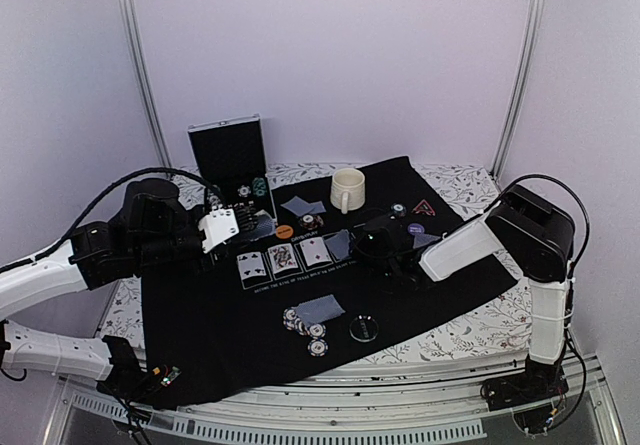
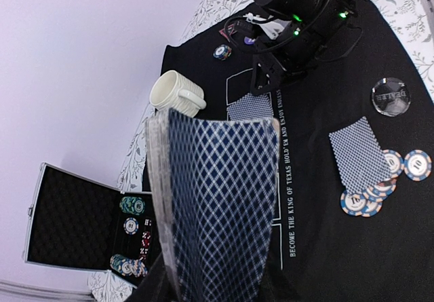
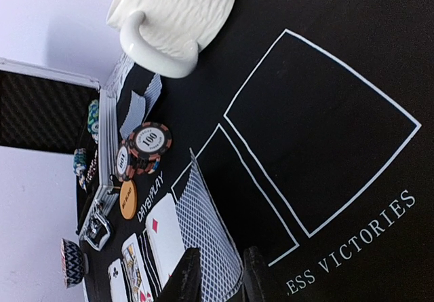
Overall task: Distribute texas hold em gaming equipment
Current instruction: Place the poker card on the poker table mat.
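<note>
My left gripper [image 1: 218, 230] is shut on a deck of blue-backed cards [image 2: 217, 207], held upright above the black mat's left side; the deck hides the fingers. My right gripper [image 3: 220, 275] is opening around one face-down card [image 3: 203, 231], tilted on edge at the fourth outlined box, beside three face-up cards [image 1: 283, 257]. The tilted card also shows in the top view [image 1: 340, 245]. Striped chips [image 1: 305, 323] and one face-down card [image 1: 320, 308] lie near the front. More chips [image 3: 142, 149] and an orange disc [image 3: 128, 199] lie behind the row. A red-edged triangle [image 1: 424, 207] and purple disc [image 1: 416, 228] lie at the right.
A cream mug [image 1: 347, 189] stands at the mat's back edge. An open metal case [image 1: 232, 160] holding chips stands at the back left. A clear dealer disc [image 1: 364, 327] lies near the front chips. Face-down cards [image 1: 302, 206] lie left of the mug.
</note>
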### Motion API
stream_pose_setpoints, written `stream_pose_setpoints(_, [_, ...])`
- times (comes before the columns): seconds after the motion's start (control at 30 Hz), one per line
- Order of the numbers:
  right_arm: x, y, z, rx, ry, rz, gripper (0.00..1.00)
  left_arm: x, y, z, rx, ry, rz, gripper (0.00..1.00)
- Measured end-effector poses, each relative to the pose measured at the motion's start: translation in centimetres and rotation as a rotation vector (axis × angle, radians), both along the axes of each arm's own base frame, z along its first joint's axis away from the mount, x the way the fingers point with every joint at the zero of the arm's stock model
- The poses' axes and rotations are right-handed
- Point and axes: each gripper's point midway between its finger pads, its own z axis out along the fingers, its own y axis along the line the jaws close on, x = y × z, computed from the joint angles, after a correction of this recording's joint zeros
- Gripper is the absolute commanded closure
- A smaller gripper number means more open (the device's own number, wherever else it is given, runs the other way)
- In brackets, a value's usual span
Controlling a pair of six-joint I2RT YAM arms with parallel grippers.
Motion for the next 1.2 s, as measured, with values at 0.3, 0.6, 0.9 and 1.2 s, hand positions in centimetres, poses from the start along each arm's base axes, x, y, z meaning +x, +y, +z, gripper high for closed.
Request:
stream_pose_setpoints(0.3, [-0.3, 0.4, -0.3, -0.018, 0.007, 0.043, 0.78, 0.0, 0.0, 0.0, -0.002, 0.001, 0.003, 0.68])
stream_pose_setpoints(0.6, [0.1, -0.1, -0.5, -0.032, 0.013, 0.066, 0.98, 0.0, 0.0, 0.0, -0.003, 0.001, 0.003, 0.68])
stream_pose_setpoints(0.9, [-0.1, -0.9, -0.5, -0.068, 0.012, 0.079, 0.98, -0.1, 0.1, -0.2, -0.002, 0.006, 0.003, 0.67])
stream_pose_setpoints(1.2, [-2.1, -1.7, 5.9, -0.18, -0.147, 0.243, 0.99, -1.2, -1.1, -0.8, -0.023, 0.057, -0.078, 0.67])
